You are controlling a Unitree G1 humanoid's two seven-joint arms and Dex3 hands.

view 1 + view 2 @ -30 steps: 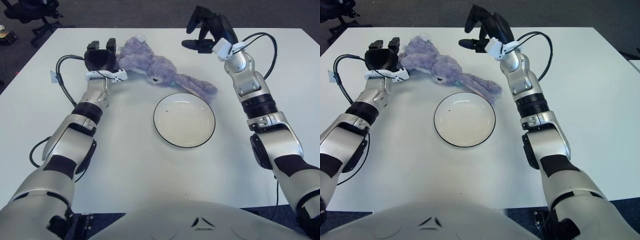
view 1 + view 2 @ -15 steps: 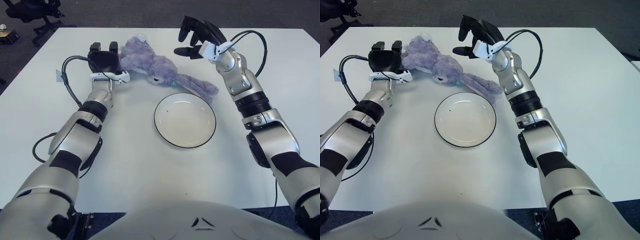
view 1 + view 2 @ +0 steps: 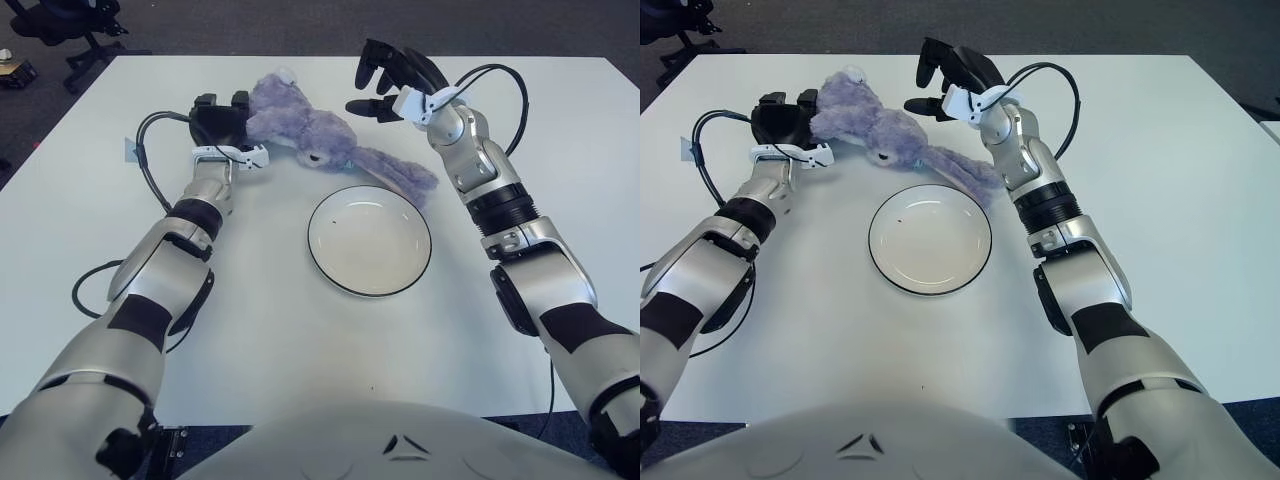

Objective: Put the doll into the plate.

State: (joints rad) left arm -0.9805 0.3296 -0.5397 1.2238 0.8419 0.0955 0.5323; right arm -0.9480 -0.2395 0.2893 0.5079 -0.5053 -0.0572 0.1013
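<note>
A purple plush doll (image 3: 312,137) lies on the white table (image 3: 250,330), just behind the plate, its long limb stretching right toward (image 3: 405,178). The white plate (image 3: 369,245) with a dark rim sits mid-table with nothing in it. My left hand (image 3: 222,118) is at the doll's left end, fingers upright and spread, touching the plush without closing on it. My right hand (image 3: 388,82) hovers above the table behind the doll's right part, fingers spread and holding nothing.
Black cables loop from both wrists, one over the table at the left (image 3: 145,160). An office chair (image 3: 62,22) stands on the dark floor beyond the far left corner. The table's far edge runs just behind the hands.
My left hand has slid right until it meets the doll's left end. My right hand has moved left and down toward the doll, then nearly stopped.
</note>
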